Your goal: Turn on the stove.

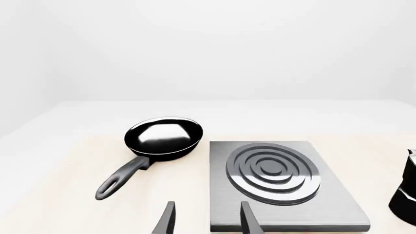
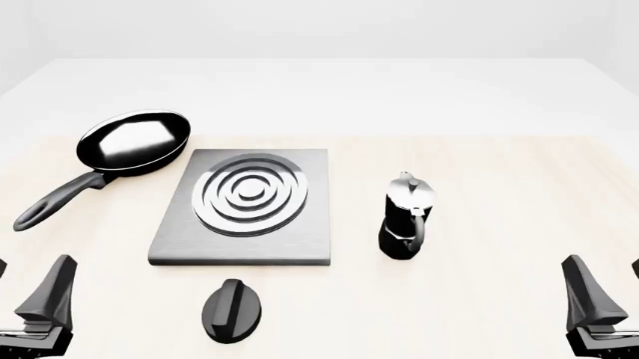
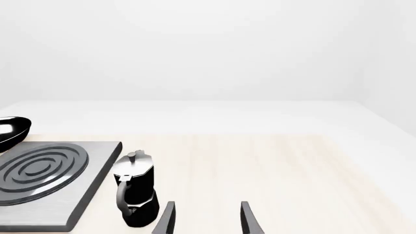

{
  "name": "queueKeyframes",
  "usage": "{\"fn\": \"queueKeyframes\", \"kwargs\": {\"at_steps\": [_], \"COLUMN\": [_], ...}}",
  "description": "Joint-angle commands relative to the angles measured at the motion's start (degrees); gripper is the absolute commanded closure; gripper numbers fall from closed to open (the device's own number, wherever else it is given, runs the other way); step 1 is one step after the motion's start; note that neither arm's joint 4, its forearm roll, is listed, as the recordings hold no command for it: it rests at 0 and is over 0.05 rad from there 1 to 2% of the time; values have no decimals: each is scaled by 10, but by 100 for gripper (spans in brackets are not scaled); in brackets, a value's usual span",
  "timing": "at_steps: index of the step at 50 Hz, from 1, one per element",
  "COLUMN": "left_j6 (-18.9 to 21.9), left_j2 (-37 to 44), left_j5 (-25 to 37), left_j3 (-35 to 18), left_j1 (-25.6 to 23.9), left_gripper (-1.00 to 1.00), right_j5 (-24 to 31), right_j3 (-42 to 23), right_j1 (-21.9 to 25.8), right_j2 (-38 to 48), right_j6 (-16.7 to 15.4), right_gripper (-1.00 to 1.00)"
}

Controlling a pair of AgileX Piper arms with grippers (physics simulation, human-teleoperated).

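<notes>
Left claw (image 1: 206, 220) wide apart, right claw (image 3: 206, 219) wide apart, frying pan (image 2: 134, 140) empty, moka pot (image 2: 408, 217) lidded beside stove (image 2: 247, 206).

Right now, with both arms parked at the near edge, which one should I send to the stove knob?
Left, probably. The knob sits in front of the stove, left of centre, nearer the left gripper than the right gripper. Both grippers are open and empty; the moka pot stands on the right arm's side.

Stove (image 2: 299, 224) sits left of table (image 2: 499, 187) centre, knob (image 2: 232, 310) just before it toward the near edge, frying pan (image 2: 133, 140) behind-left with handle pointing near-left, moka pot (image 2: 408, 217) upright just right of stove.
</notes>
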Motion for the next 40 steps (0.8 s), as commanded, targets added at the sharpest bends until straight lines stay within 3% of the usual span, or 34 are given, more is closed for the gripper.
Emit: {"fn": "queueKeyframes", "kwargs": {"at_steps": [1,2,3,6,7,12,22,28,34,35,40], "left_j6": [24,23,20,31,11,11,-15,-16,-45,-52,-41], "left_j2": [48,34,105,136,161,223,276,299,334,362,379], "left_j5": [-26,-15,-28,-35,-28,-22,42,65,79,83,77], "left_j3": [-2,-7,-35,-50,-71,-104,-174,-198,-216,-232,-239], "left_j1": [1,1,-2,-3,-11,-32,-86,-115,-149,-184,-216], "left_gripper": [-100,-100,-100,-100,-100,-100,-100,-100,-100,-100,-100], "right_j5": [0,0,2,2,2,1,-5,-5,-10,-19,-14], "right_j3": [-1,-1,-1,0,0,0,0,0,0,0,0], "right_j1": [1,1,0,1,0,0,-1,-1,-1,1,2], "right_j2": [3,2,3,4,4,7,14,15,22,35,28], "right_j6": [1,1,1,-1,-3,-6,-11,-12,-14,-15,-15], "right_gripper": [-100,-100,-100,-100,-100,-100,-100,-100,-100,-100,-100]}}
